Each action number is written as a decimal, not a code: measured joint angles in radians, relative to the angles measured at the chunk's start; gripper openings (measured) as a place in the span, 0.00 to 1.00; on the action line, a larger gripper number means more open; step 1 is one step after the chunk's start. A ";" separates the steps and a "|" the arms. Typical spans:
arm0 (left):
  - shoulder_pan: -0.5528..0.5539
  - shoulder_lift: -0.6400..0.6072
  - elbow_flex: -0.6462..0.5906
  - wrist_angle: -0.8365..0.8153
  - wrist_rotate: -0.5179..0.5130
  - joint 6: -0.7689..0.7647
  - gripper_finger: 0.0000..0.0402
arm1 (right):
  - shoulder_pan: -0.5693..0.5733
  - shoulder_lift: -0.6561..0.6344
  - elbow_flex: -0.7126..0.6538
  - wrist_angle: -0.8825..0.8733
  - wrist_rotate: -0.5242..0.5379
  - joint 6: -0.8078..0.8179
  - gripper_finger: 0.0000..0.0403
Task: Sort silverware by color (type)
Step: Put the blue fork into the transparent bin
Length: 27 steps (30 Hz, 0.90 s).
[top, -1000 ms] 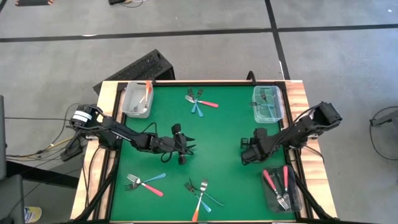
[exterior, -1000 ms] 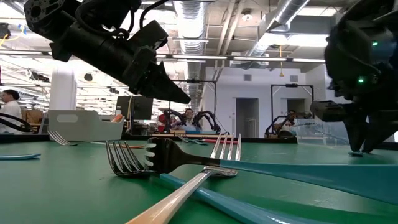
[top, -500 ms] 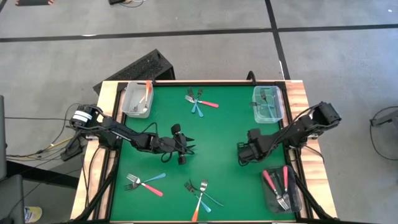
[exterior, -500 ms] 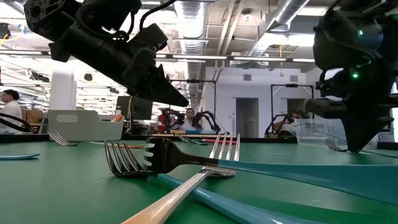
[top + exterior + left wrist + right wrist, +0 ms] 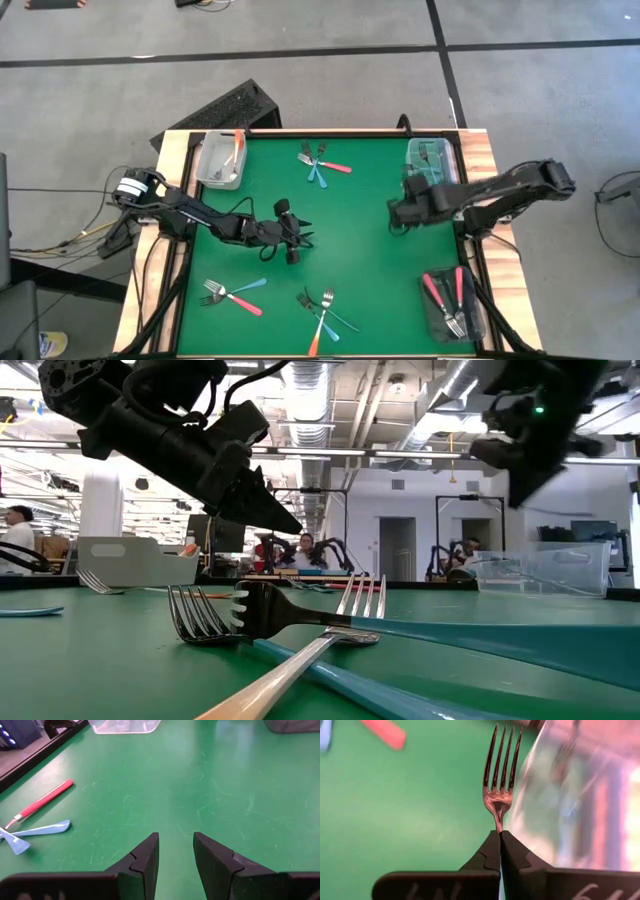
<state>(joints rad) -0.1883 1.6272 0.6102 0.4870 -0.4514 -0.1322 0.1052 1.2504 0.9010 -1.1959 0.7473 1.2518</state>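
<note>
My right gripper (image 5: 500, 837) is shut on a fork (image 5: 501, 775) whose dark tines stick out past its fingertips; the handle is hidden. It hangs above the mat (image 5: 394, 214), just left of the clear far-right bin (image 5: 432, 165), which holds teal forks. My left gripper (image 5: 176, 851) stands open over bare mat at mid-table (image 5: 300, 240). Loose forks lie in small heaps at the far centre (image 5: 320, 165), near left (image 5: 232, 293) and near centre (image 5: 322, 312). My right gripper pinches the fork's thin neck (image 5: 498, 822), just below the tines, between its two fingertips. The fingers slant downward from the table's right side, and the fork runs on in line with them, tines leading. The fork is lifted clear of the mat.
A clear bin (image 5: 220, 160) at the far left holds an orange-handled fork. A dark bin (image 5: 450, 303) at the near right holds pink-red forks. In the low view, crossed forks (image 5: 300, 625) lie close to the camera. Bare mat lies between the two grippers.
My right gripper has risen well above the mat and swung toward the far edge, next to the clear far-right bin, rolling its wrist on the way. The fork has come up off the table with it. My left gripper has kept still.
</note>
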 joint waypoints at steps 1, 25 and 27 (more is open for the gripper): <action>0.000 0.000 0.000 0.000 0.000 0.000 0.27 | -0.036 -0.021 0.003 0.007 0.049 -0.079 0.03; 0.000 0.000 -0.006 -0.080 -0.058 -0.039 0.27 | -0.697 -0.066 0.003 0.205 -0.020 -0.884 0.39; 0.000 0.000 -0.012 -0.081 -0.058 -0.052 0.27 | -0.691 -0.066 0.003 0.206 -0.020 -0.850 0.47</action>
<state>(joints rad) -0.1883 1.6272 0.5978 0.4061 -0.5091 -0.1845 -0.5859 1.1840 0.9043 -0.9899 0.7277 0.4023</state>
